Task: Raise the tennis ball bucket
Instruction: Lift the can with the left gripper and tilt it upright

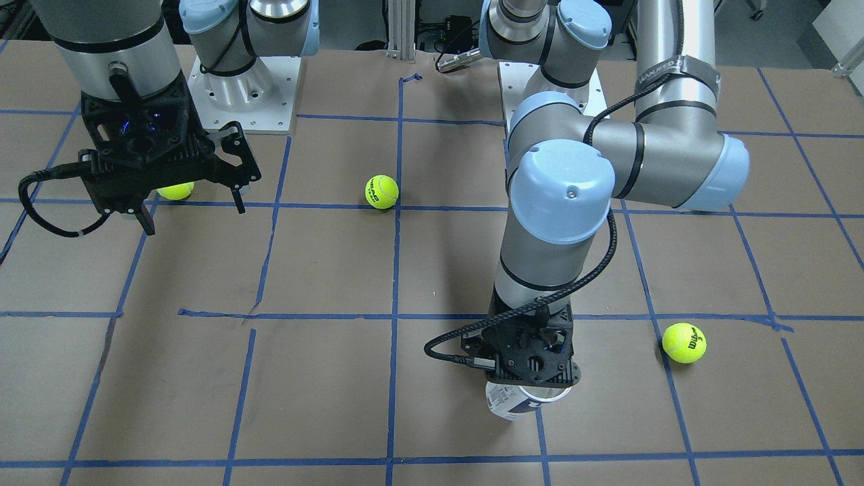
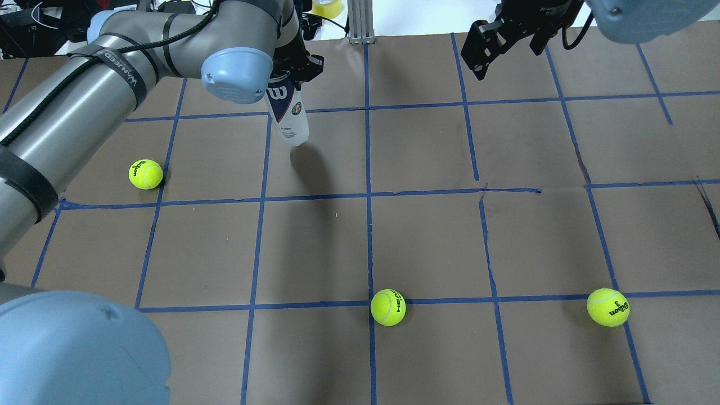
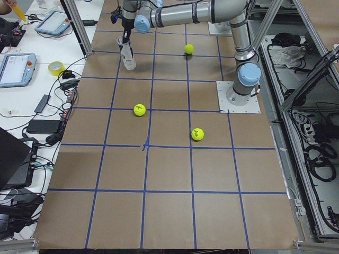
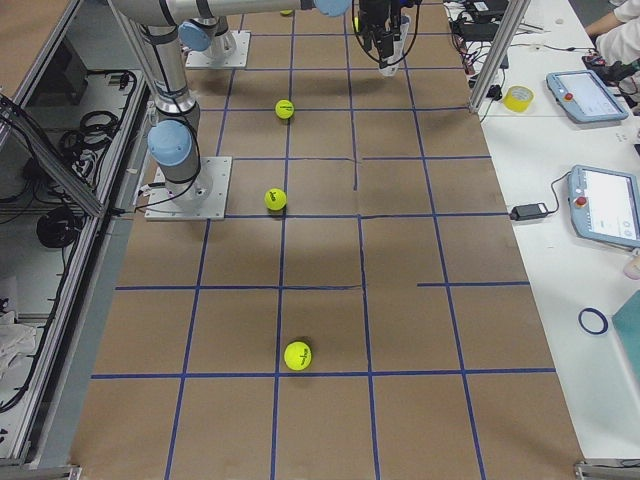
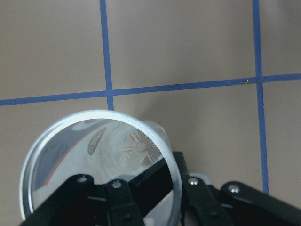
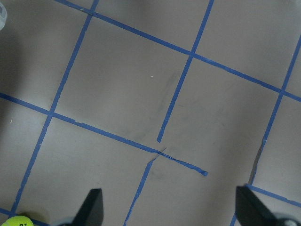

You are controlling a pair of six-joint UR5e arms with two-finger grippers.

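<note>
One claw does the work here. The left claw [image 5: 170, 168] is pinching the tennis ball bucket [image 2: 288, 115] at its open rim, one finger inside the mouth and one outside the wall, as the left wrist view shows. The bucket hangs mouth-up beneath that claw at the far side of the worktop [image 2: 427, 242], leaning slightly. In the overhead view its shadow falls on the paper just beyond its base. This suggests the base is clear of the surface, or barely so; contact cannot be ruled out from these views. The right claw [image 1: 196, 217] is spread, empty and well apart from the bucket.

Assessment: the lift is in hand, at an early stage.

Recommendations:
- Raise straight up along the tube's axis. A rim pinch on thin clear plastic gives little hold against swing, so sideways travel or a quick start risks the tube pivoting or slipping out.
- Hold the pinch force even, since a harder squeeze may buckle the wall.
- The nearest tennis ball [image 2: 145, 174], one of several lying loose, is well apart and no obstruction.
- The right arm need not take part.
</note>
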